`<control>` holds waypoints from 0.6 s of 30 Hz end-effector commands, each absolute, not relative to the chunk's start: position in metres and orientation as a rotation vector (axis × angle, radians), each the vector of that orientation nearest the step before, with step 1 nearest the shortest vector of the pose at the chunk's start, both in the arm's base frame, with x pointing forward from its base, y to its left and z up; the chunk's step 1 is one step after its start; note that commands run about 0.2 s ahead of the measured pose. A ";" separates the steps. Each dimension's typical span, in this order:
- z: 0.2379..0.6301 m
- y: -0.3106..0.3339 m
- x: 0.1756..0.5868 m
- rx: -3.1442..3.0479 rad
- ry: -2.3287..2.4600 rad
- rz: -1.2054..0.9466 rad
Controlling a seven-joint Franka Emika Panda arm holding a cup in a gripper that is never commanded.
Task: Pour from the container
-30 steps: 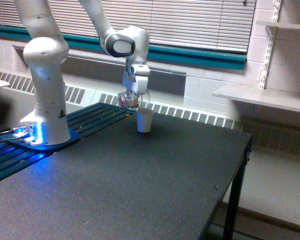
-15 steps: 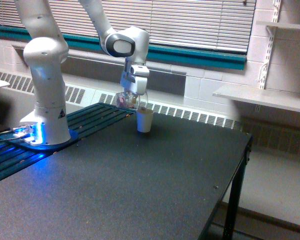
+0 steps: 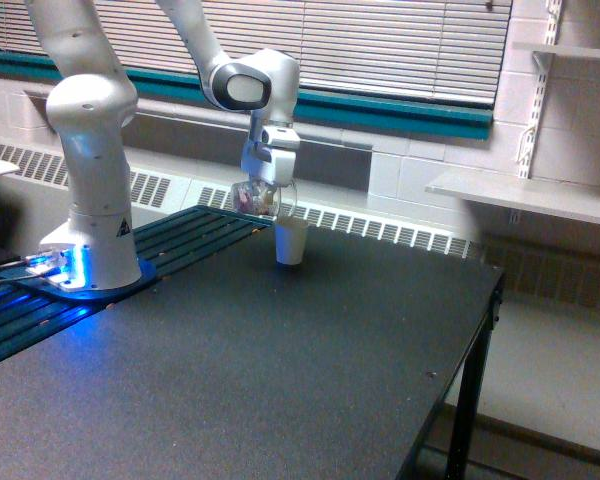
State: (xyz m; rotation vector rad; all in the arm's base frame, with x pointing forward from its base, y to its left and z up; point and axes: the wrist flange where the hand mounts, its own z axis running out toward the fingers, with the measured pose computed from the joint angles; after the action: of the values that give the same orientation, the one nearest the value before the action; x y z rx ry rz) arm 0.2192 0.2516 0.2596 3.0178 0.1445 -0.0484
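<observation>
Up in the upper middle of the frame, the white robot arm point(image 3: 245, 85) bends over and points its gripper point(image 3: 263, 192) sideways. Its fingers are squeezed onto the clear cup point(image 3: 257, 199), which lies tipped on its side with brownish-pink bits inside. This cup hangs just above the white paper cup point(image 3: 290, 241), which stands upright on the dark table point(image 3: 280, 370).
</observation>
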 end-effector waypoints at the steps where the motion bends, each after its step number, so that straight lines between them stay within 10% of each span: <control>1: 0.260 0.248 0.219 3.010 0.165 -0.054; 18: 0.262 0.242 0.225 2.986 0.181 -0.054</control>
State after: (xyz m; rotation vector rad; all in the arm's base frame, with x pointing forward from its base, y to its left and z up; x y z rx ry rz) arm 0.2193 0.2474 0.2597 2.9949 0.1754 -0.0617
